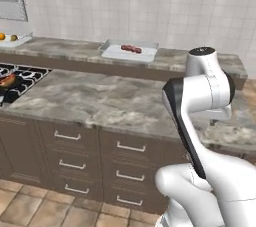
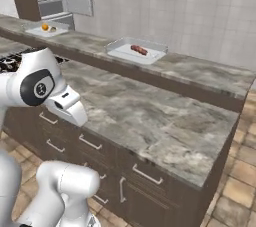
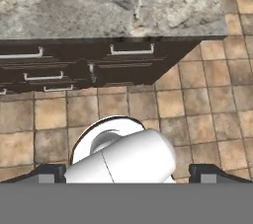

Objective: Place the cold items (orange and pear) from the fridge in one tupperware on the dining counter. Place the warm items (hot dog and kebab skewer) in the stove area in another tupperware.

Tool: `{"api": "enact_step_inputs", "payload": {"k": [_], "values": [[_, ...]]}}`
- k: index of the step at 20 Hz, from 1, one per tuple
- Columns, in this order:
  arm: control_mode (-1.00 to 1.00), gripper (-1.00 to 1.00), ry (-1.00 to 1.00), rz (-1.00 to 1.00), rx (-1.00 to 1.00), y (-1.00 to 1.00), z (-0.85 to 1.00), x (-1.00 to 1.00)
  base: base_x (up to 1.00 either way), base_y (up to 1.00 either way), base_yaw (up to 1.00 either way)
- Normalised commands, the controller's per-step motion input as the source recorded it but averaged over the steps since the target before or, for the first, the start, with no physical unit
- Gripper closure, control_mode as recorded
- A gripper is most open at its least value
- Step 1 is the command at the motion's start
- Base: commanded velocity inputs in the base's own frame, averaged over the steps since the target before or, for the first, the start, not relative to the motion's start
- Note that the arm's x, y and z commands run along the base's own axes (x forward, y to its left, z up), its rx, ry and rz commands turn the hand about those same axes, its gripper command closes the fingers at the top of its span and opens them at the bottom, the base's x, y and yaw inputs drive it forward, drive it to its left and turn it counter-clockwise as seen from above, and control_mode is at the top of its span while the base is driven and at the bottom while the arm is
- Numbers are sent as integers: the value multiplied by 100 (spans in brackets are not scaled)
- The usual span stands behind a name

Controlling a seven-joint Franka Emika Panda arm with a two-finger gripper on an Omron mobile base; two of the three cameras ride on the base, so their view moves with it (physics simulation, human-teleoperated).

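A clear tupperware [image 1: 129,51] [image 2: 135,51] stands on the raised back counter and holds a lumpy dark red piece that looks like the kebab skewer [image 1: 131,48] [image 2: 139,49]. Far to the left a second tupperware [image 1: 15,41] [image 2: 47,30] holds the orange [image 1: 2,36] [image 2: 45,27] and a small pale fruit, probably the pear [image 1: 14,37]. The hot dog [image 1: 7,80] lies on the stove at the left edge. My gripper [image 3: 126,176] is open, its fingertips [image 3: 47,173] wide apart with nothing between them, and it looks down at the floor and drawers.
A grey marble counter [image 1: 100,101] [image 2: 150,116] over dark drawers [image 1: 130,147] [image 3: 131,50] spans the front. The stove [image 1: 25,78] sits at its left end. Brown floor tiles [image 3: 197,104] lie below, and a tiled wall [image 1: 125,1] rises behind.
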Motion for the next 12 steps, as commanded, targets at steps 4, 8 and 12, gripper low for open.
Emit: {"api": "enact_step_inputs", "payload": {"k": [4, 8, 12], "values": [[100, -100, 0, 0, 0, 0, 0, 0, 19, 100, -33], [100, -100, 0, 0, 0, 0, 0, 0, 12, 100, -28], [100, -100, 0, 0, 0, 0, 0, 0, 13, 100, -23]]}}
